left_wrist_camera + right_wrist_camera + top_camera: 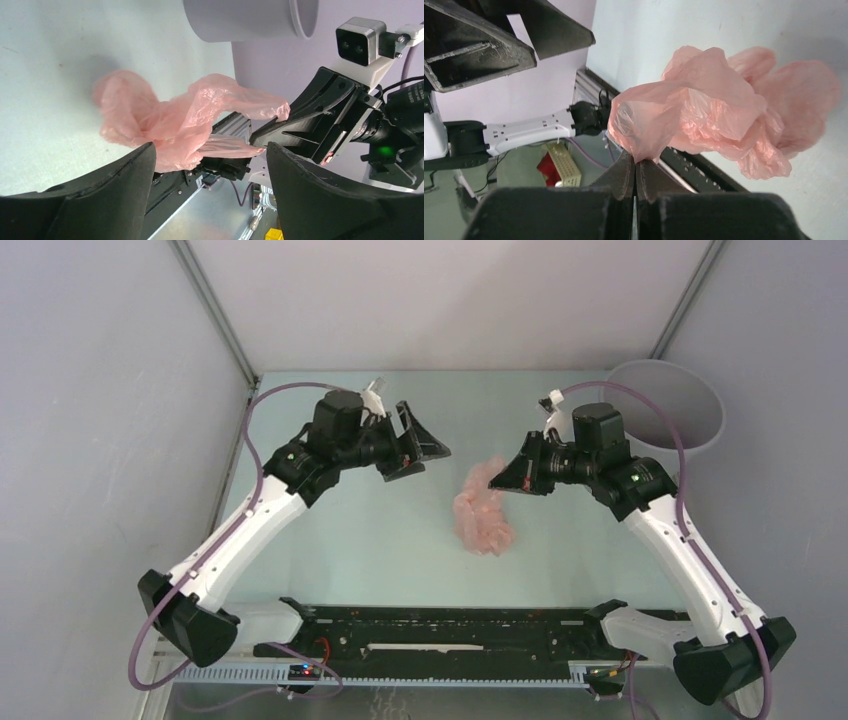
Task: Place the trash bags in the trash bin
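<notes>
The pale-pink trash bag (482, 508) hangs crumpled over the middle of the table. My right gripper (500, 480) is shut on its upper edge; in the right wrist view the jaws (638, 162) pinch a fold of the trash bag (714, 105). My left gripper (425, 450) is open and empty, to the left of the bag and apart from it. In the left wrist view the bag (175, 117) hangs beyond the open fingers (125, 185), held by the right gripper (270, 127). The light-grey trash bin (675, 405) stands at the far right corner, behind the right arm.
The bin also shows in the left wrist view (250, 20). A black rail (450, 625) with wiring runs along the near edge between the arm bases. Grey walls close in the table on the left, back and right.
</notes>
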